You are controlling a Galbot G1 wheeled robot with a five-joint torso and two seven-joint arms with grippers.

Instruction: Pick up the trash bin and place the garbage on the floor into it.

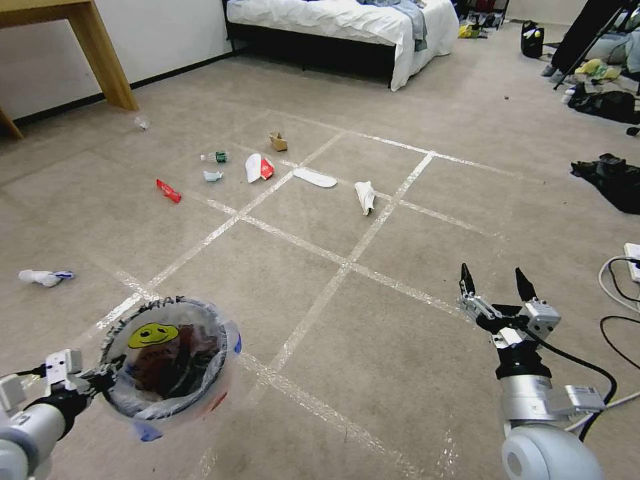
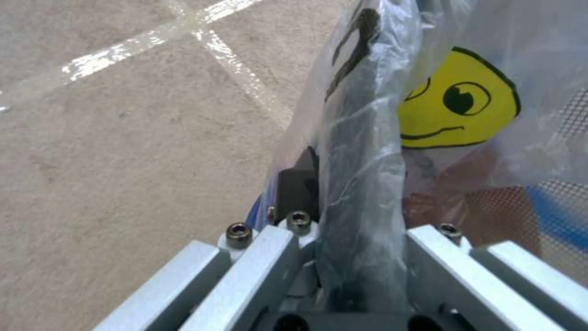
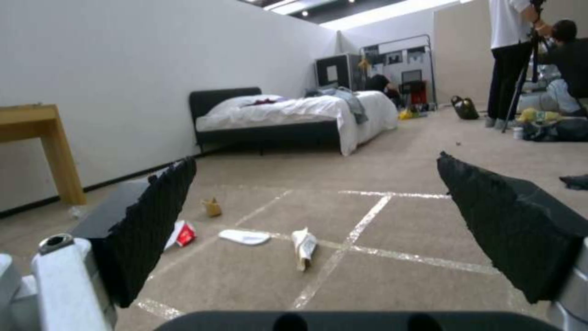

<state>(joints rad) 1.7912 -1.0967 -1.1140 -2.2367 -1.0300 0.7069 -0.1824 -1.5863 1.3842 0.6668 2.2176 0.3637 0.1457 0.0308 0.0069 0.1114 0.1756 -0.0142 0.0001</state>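
Your left hand (image 1: 100,381) is clamped on the rim of the small round mesh trash bin (image 1: 167,360) lined with clear plastic bearing a yellow smiley, held low at your left front above the carpet. With only rim and slippery liner in the grip, the bin could tilt or slide out as you drive. Your right hand (image 1: 497,290) hangs wide open, empty. The garbage lies ahead: a crumpled white paper (image 1: 365,196), a flat white slipper sole (image 1: 315,177), a red wrapper (image 1: 168,191).
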